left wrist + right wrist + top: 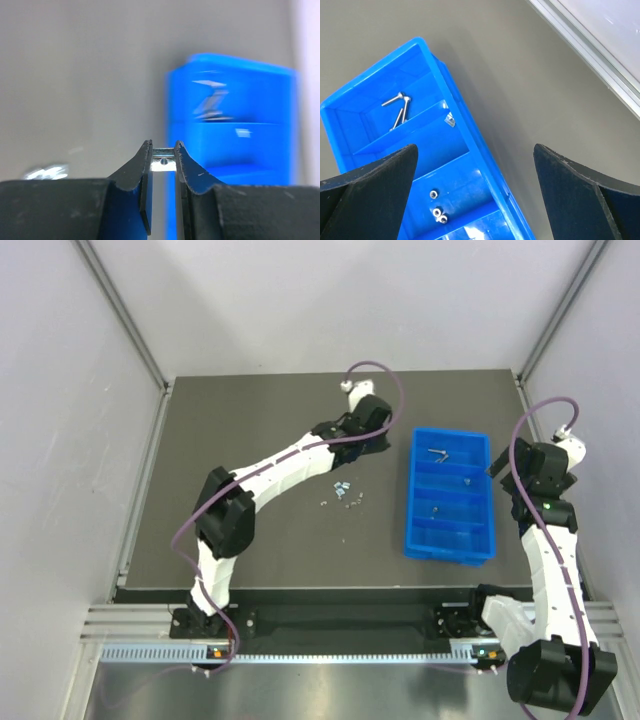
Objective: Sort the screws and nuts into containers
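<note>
left end effector (163, 156) pinches a silvery nut (163, 163).

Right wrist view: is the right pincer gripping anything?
No, the right pincer stands wide open, with nothing between its fingers; only the bright blue rectangular plastic tray shows beyond.

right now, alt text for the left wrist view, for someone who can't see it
The left jaws pinch a tiny silvery metal piece with a small hole between their tips, centre bottom. Behind to the right stands a blurred blue tray on the grey table; blurred silvery bits lie at lower left.
</note>
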### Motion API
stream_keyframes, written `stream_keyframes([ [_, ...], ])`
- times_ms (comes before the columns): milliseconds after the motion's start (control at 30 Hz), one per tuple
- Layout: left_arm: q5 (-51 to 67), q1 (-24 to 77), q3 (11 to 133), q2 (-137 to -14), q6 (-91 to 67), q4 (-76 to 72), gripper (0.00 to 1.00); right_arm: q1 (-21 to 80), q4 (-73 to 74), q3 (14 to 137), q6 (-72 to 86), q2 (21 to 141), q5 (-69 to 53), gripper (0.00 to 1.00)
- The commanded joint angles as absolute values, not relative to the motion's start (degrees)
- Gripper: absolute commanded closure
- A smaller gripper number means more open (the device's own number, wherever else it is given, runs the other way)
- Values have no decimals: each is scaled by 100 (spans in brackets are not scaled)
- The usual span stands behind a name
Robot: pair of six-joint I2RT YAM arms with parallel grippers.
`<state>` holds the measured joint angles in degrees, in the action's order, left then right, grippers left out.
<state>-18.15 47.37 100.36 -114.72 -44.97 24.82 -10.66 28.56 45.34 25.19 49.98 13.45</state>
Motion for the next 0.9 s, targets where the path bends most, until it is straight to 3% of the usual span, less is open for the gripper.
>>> stream_keyframes([
  [0, -1363, 5035, 10686, -11934, -4201, 1645, 91, -1028, 2865, 4605, 2558, 4904, 1538, 1],
  [233, -1134, 5537, 11232, -12682, -4175, 1003, 90, -1020, 2909, 4649, 2540, 4860, 1582, 0],
  [600, -1731, 5862, 11812, -13500, -3692, 861, 86, -1019, 2988, 4834, 2505, 4860, 1565, 0],
  [733, -1714, 5871, 11883, -13491, -3577, 826, 69, -1011, 2953, 4799, 2514, 4869, 1529, 0],
  [767, -1670, 5871, 11935, -13483, -3542, 826, 62, -1019, 2962, 4799, 2505, 4869, 1521, 0],
  [800, -1592, 5871, 11962, -13448, -3507, 835, 49, -1011, 2953, 4808, 2505, 4887, 1529, 0],
  [867, -1495, 5871, 11988, -13360, -3454, 835, 44, -1011, 2953, 4816, 2496, 4887, 1512, 0],
])
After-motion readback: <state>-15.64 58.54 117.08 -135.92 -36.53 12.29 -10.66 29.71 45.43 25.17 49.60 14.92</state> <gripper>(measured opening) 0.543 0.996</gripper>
